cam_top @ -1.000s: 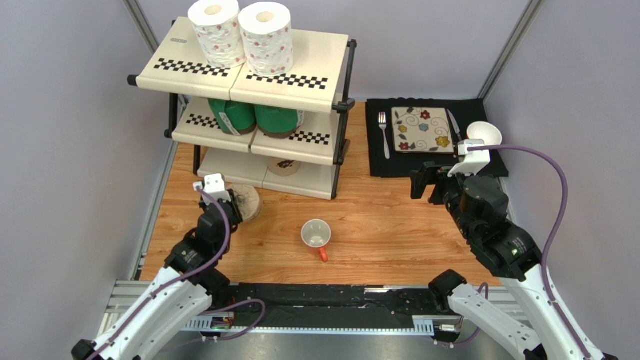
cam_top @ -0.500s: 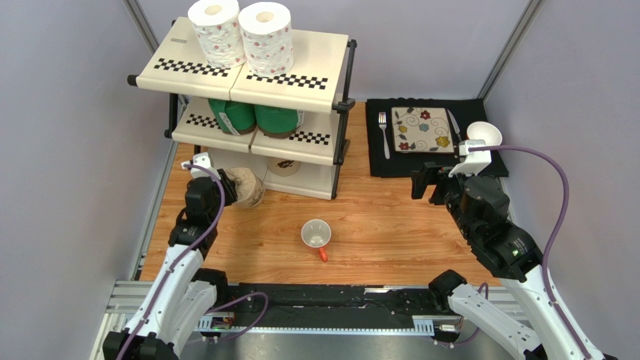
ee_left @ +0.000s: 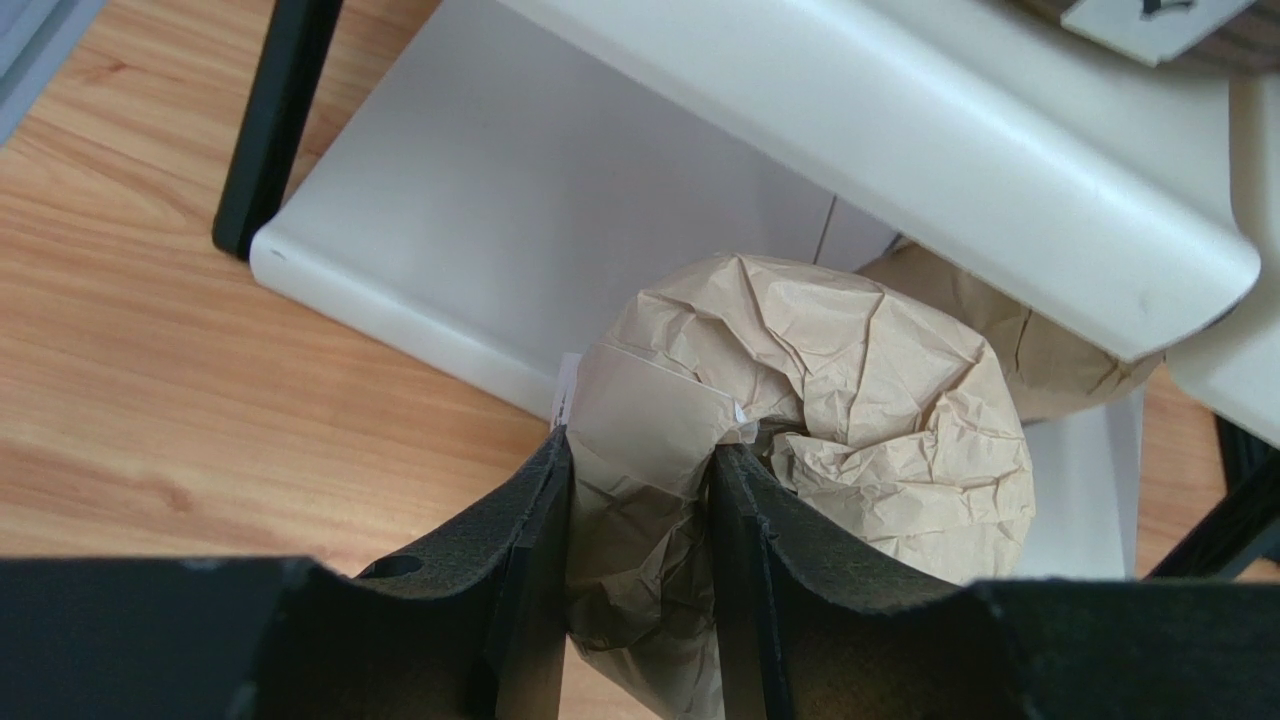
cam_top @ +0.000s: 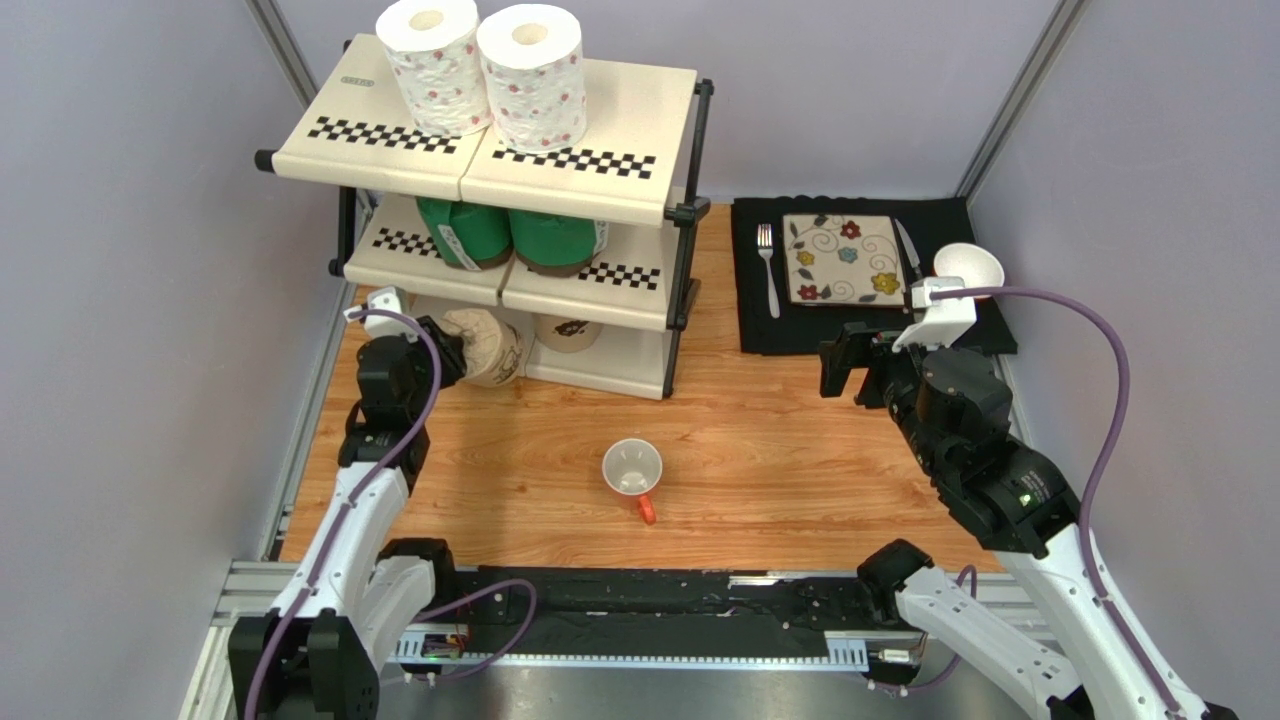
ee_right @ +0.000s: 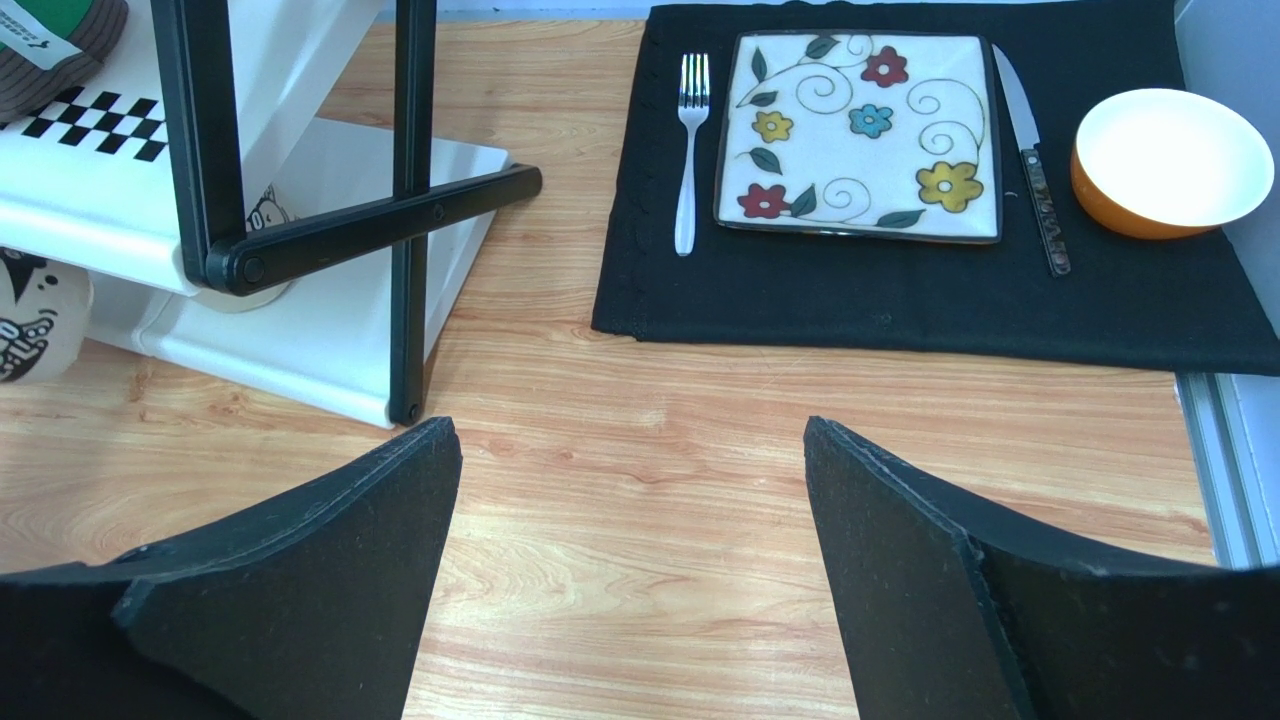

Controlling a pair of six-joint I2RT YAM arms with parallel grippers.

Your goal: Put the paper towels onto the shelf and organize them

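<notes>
Left end effector (ee_left: 642,450) reached shelf (ee_left: 496,180), pinching one of two tan rolls (ee_left: 819,398); right end effector (ee_right: 631,435) spread.

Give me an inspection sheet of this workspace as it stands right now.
Surface: wooden table.
Job's things: shelf holds two floral rolls on top, two green rolls mid-tier, one tan roll at bottom; second tan roll at bottom tier's front edge.
Clutter: mug; placemat with plate, fork, knife, bowl.
Grippers: left gripper shut on second tan roll; right gripper open, empty.
Cables: purple cable on each arm.
Surroundings: grey walls.
</notes>
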